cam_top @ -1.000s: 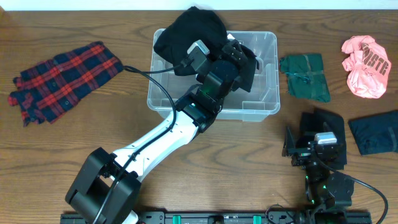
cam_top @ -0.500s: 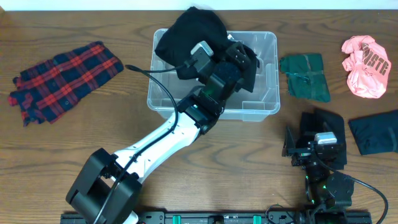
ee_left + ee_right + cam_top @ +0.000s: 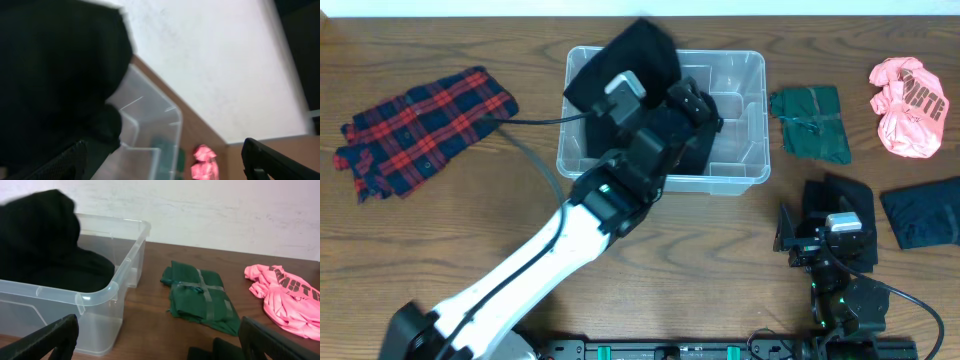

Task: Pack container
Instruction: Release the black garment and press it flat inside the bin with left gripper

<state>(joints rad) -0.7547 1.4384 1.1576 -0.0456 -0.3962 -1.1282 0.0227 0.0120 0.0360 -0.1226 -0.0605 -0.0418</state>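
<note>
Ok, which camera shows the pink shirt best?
Overhead: the pink shirt lies whole and unblocked. The right wrist view is closer but crops it at the frame edge; the left wrist view shows only a small blur.

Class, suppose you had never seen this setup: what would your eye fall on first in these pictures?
The white left arm stretches diagonally across the table into the clear container at top centre, where a black garment drapes over its top-left corner. Colour comes next: the red plaid shirt at far left and the pink shirt at far right.
</note>
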